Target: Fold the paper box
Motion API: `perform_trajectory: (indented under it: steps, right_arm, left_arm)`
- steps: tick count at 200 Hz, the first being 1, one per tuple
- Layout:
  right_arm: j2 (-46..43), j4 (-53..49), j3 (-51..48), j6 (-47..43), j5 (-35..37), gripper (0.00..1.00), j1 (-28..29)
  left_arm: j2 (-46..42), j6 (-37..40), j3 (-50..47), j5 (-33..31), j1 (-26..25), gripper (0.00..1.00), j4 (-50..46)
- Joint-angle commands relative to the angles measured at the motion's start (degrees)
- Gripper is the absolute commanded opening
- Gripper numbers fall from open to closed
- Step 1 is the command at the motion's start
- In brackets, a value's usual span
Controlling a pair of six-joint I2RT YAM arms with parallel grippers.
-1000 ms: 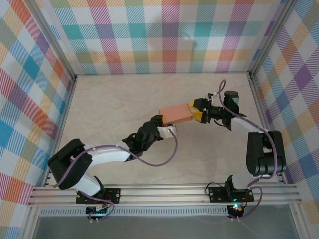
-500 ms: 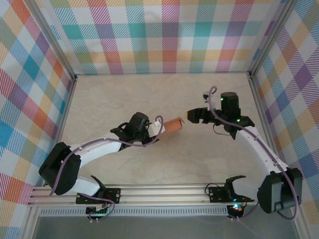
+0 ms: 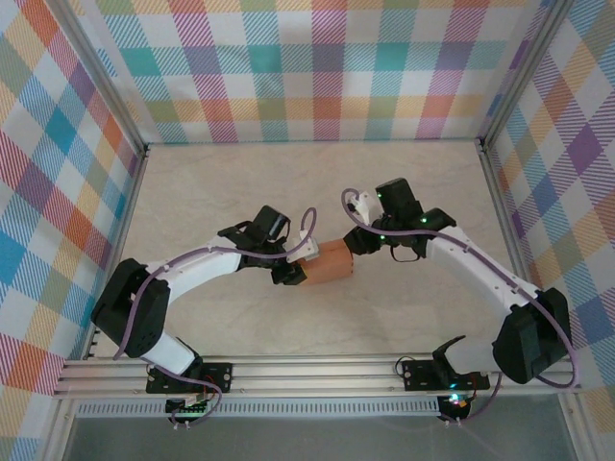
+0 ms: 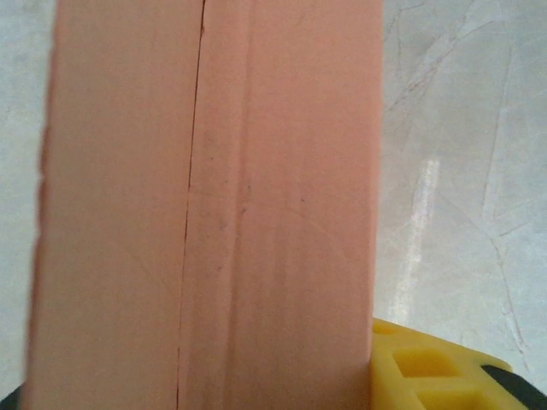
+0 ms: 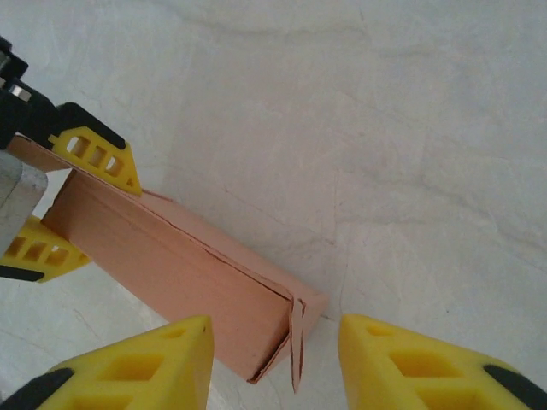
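Observation:
The paper box (image 3: 332,259) is a salmon-orange flat rectangular box held just above the table's middle. My left gripper (image 3: 298,261) is shut on its left end; in the left wrist view the box (image 4: 214,205) covers most of the picture, with one yellow finger (image 4: 427,367) against its right edge. My right gripper (image 5: 275,367) is open, with yellow fingertips (image 5: 137,363) on either side of the box's right end (image 5: 282,320) and not touching it. A thin end flap (image 5: 297,346) hangs loose there. The left gripper's fingers (image 5: 94,154) clamp the far end.
The pale marbled table (image 3: 221,192) is walled by plaid panels (image 3: 317,67) at the back and sides. An aluminium rail (image 3: 317,370) runs along the near edge by the arm bases. Purple cables (image 3: 360,206) loop off both wrists.
My right gripper let go of the box's right end, pulled away, then swung back in over that end. The left arm carried the box down and toward the table's middle.

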Motion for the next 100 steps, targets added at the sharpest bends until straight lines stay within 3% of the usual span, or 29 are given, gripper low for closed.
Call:
perform_trajectory:
  steps: [1, 59, 100]
  right_arm:
    - [1.6, -4.6, 1.7, -2.1, 1.1, 0.41, 1.0]
    - [3.8, -5.7, 2.3, -0.8, 4.0, 0.36, 1.2]
    - [4.0, -6.3, 2.4, -1.0, 3.3, 0.04, 1.3]
  left_arm:
    - [0.9, 1.1, 0.5, 2.7, 0.3, 0.40, -4.3]
    - [0.2, 0.6, 0.0, 1.0, 0.3, 0.39, -3.4]
    - [0.8, 0.1, -0.1, -0.7, -0.1, 0.39, -3.0]
